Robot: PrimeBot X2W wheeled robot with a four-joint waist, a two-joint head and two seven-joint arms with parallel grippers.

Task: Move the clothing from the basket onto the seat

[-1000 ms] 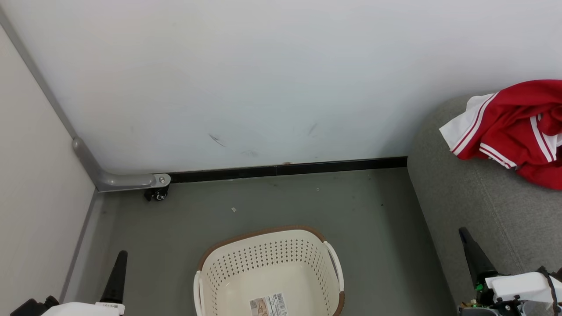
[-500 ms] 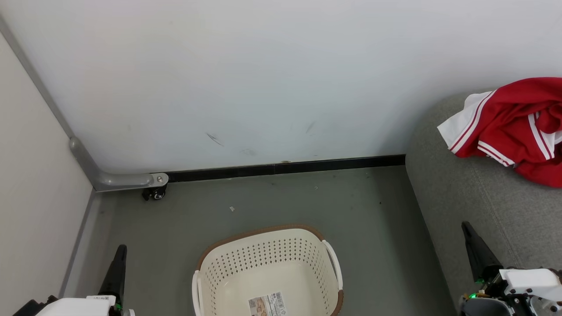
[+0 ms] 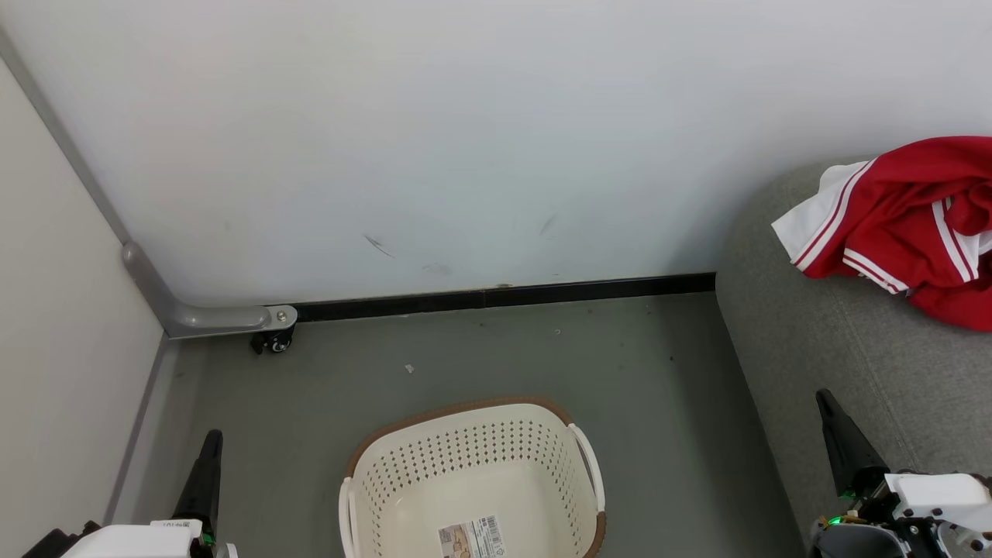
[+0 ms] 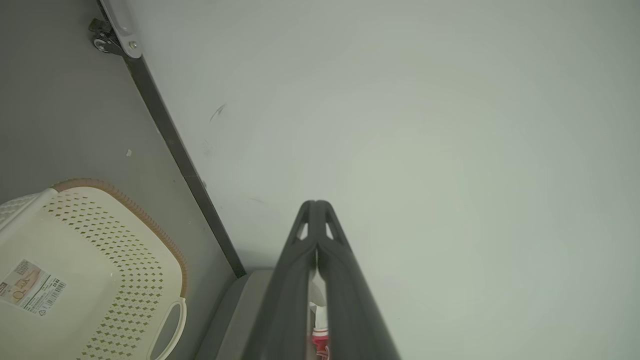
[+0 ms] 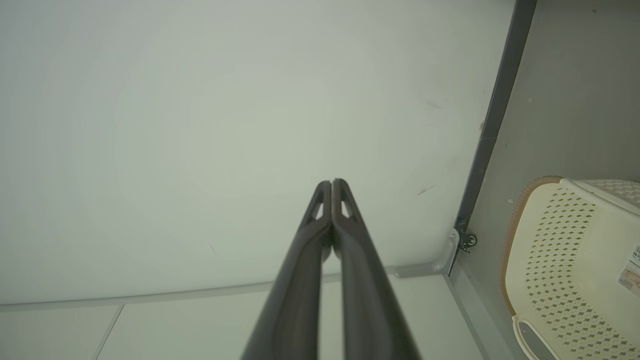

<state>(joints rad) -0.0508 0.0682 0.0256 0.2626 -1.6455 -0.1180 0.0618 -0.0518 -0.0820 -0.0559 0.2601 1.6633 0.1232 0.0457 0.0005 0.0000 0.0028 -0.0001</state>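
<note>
Overhead, the head view takes in a grey floor point(image 3: 496, 349) that meets a pale wall point(image 3: 465, 139) along a black skirting strip point(image 3: 504, 297). A grey metal bracket point(image 3: 209, 318) with a small wheel sits in the corner at 9 o'clock. The basket point(image 3: 465, 453) stands on the floor at 6 o'clock, its bare bottom showing a printed label point(image 3: 473, 537). The sofa point(image 3: 814, 364) runs down the side from 3 to 5 o'clock, and the clothing point(image 3: 907, 225) lies bunched on its cushion at 3 o'clock, well apart from the basket. The left fingers point(image 3: 203, 480) rise at 8 o'clock over the floor, beside the basket but not touching it. The right fingers point(image 3: 845, 449) rise at 4 o'clock over the sofa's edge. Each wrist view shows its own pair pressed together tip to tip, with nothing between them, pointing at the wall.
</note>
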